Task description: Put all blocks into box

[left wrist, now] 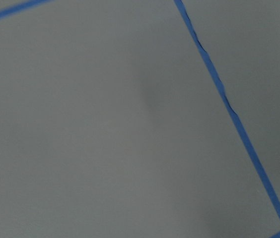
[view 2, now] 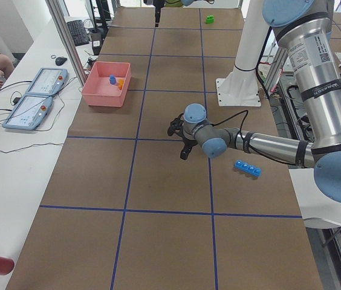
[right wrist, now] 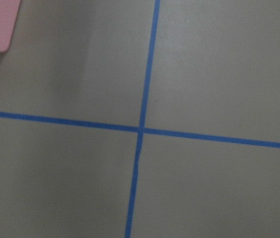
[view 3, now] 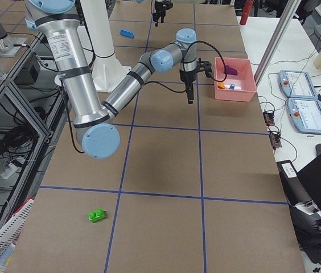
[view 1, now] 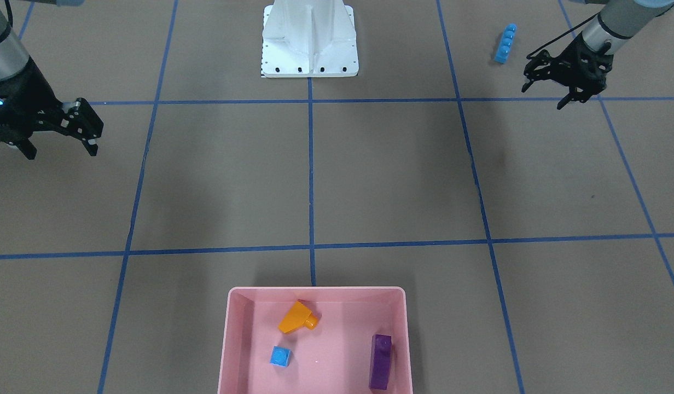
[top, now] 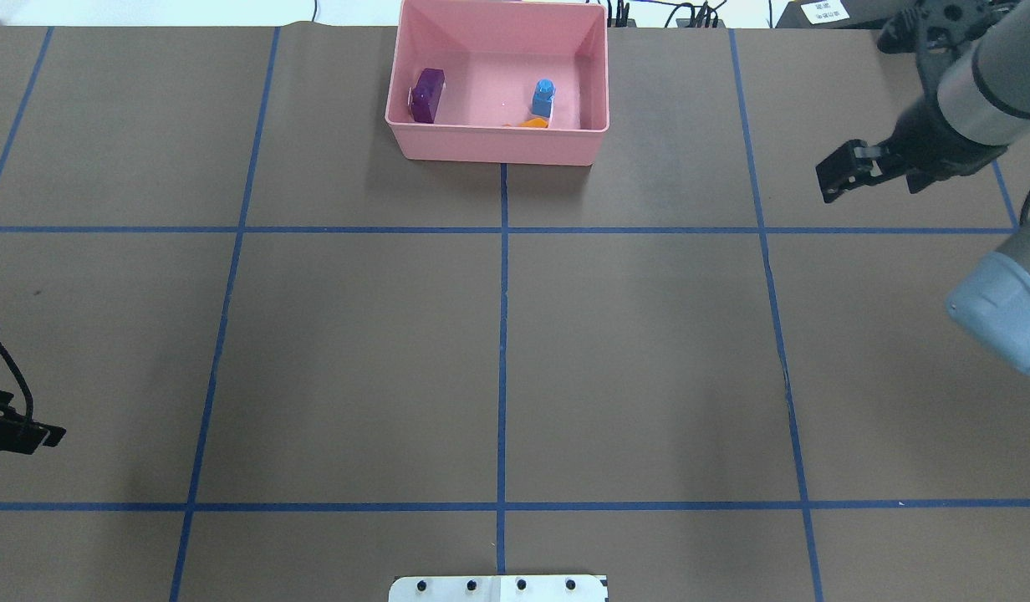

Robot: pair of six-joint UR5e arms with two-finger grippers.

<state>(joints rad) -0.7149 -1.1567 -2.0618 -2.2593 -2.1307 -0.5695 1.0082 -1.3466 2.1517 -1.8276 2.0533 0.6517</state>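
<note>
A shallow pink box (view 1: 236, 339) sits at the edge of the table (view 1: 391, 175) opposite the robot. It holds the orange sloped brick (view 1: 295, 317), the small blue cube (view 1: 280, 356) and the purple brick (view 1: 381, 361). The long blue strip (view 1: 505, 44) lies on the table near the left gripper (view 1: 543, 96), whose fingers are spread wide and empty. The green brick (view 3: 97, 215) lies well apart, toward the robot's right end. The right gripper (view 1: 60, 153) hovers with its fingers apart, holding nothing.
</note>
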